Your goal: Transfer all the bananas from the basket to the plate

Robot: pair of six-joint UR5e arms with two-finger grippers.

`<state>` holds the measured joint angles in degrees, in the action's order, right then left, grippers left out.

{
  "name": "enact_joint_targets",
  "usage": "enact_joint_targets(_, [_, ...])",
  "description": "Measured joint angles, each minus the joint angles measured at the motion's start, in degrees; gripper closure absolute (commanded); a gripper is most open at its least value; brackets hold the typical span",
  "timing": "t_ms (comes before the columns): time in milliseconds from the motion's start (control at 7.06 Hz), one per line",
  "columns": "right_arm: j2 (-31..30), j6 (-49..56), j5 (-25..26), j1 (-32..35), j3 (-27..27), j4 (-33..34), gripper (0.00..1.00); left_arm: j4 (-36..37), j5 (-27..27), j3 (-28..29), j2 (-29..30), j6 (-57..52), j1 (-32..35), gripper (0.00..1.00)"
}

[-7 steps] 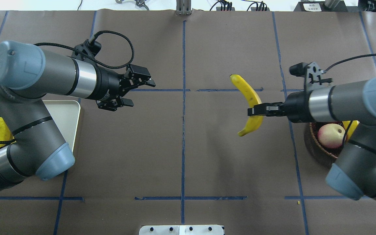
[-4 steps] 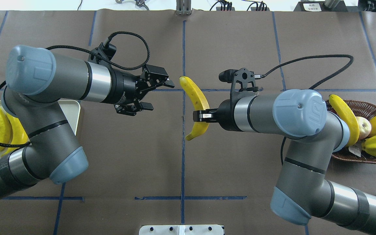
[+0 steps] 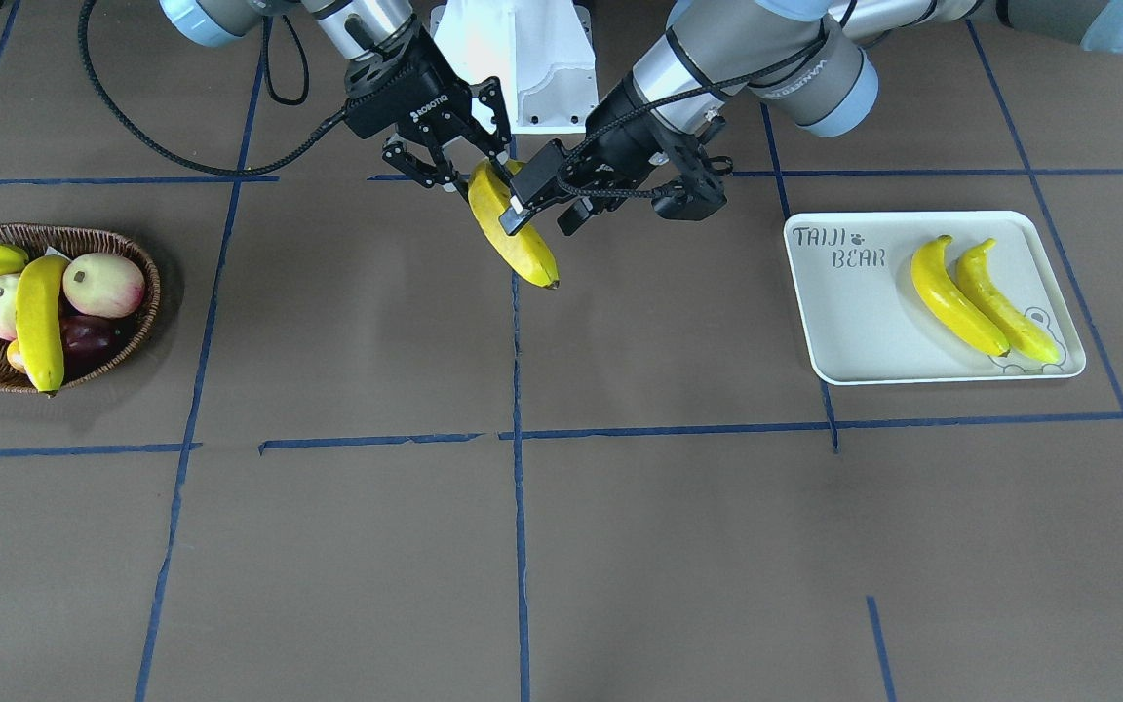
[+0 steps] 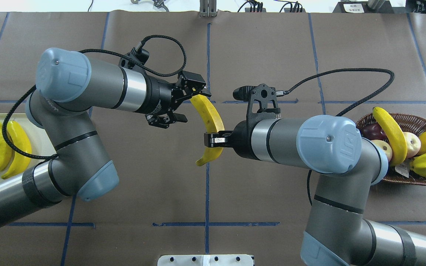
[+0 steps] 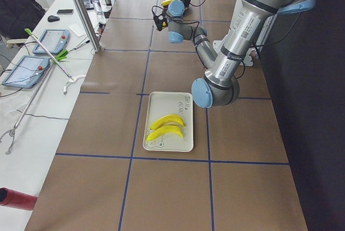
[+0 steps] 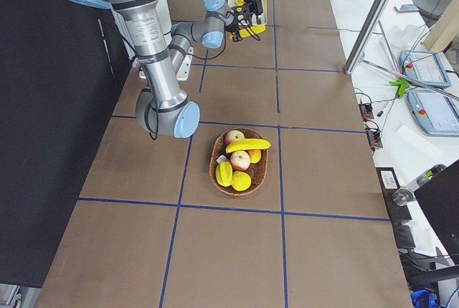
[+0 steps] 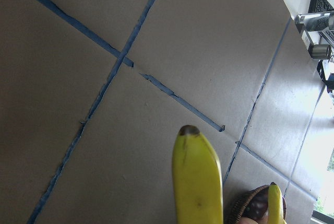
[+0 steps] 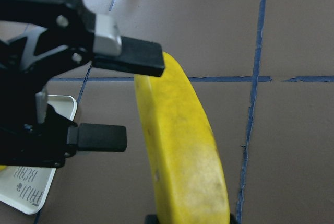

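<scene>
Right at the middle of the table [image 4: 142, 166], our right gripper [image 4: 213, 139] pinches a banana [image 4: 209, 114] around its lower half, holding it up. Our left gripper [image 4: 193, 105] has its fingers spread just at that banana's far tip, not pressed on it. Farther out, two bananas [image 3: 951, 297] lie side by side on the plate [image 3: 854, 322], and a fourth banana [image 3: 40, 322] rests across the other fruit [image 3: 103, 283] in the basket [image 3: 55, 231].

1. A robotics lab, not a home or a kitchen.
2. The worktop [image 4: 142, 177] is papered brown and gridded with blue tape [image 4: 207, 207].
3. Touchscreen pendants [image 5: 51, 41] and a metal post [image 5: 81, 10] stand on the white side bench [image 5: 38, 128].
</scene>
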<state>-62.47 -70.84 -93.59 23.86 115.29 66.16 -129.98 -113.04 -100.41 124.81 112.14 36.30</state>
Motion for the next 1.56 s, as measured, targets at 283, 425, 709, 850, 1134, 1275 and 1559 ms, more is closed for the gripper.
enact_joint_targets(283, [0.1, 0.0, 0.8, -0.9, 0.2, 0.0, 0.98, 0.0, 0.0, 1.0, 1.0, 0.0, -0.1, 0.38])
enact_joint_targets(425, [0.1, 0.1, 0.9, -1.0, 0.4, 0.0, 0.98, -0.1, 0.0, 1.3, 1.2, 0.0, -0.3, 0.77])
enact_joint_targets(709, [0.1, 0.1, 0.9, -1.1, 0.8, 0.1, 0.01, -0.1, 0.0, 1.6, 1.3, 0.0, -0.6, 1.00])
enact_joint_targets(850, [0.0, 0.0, 0.9, -1.2, 1.0, 0.1, 0.00, -0.1, 0.0, 1.6, 1.3, -0.1, -0.7, 1.00])
enact_joint_targets(1134, [-0.2, 0.0, 1.8, -1.3, 1.4, 0.4, 0.00, -0.1, -0.1, 1.5, 1.2, 0.0, -0.5, 1.00])
enact_joint_targets(1275, [-0.3, 0.0, 2.0, -1.4, 2.2, 0.6, 0.00, 0.0, -0.1, 1.5, 1.2, -0.1, -0.2, 1.00])
enact_joint_targets(1559, [-0.6, 0.0, 1.3, -1.4, 6.8, 5.4, 0.00, 1.3, -0.4, 1.5, 0.4, -0.7, 1.1, 1.00])
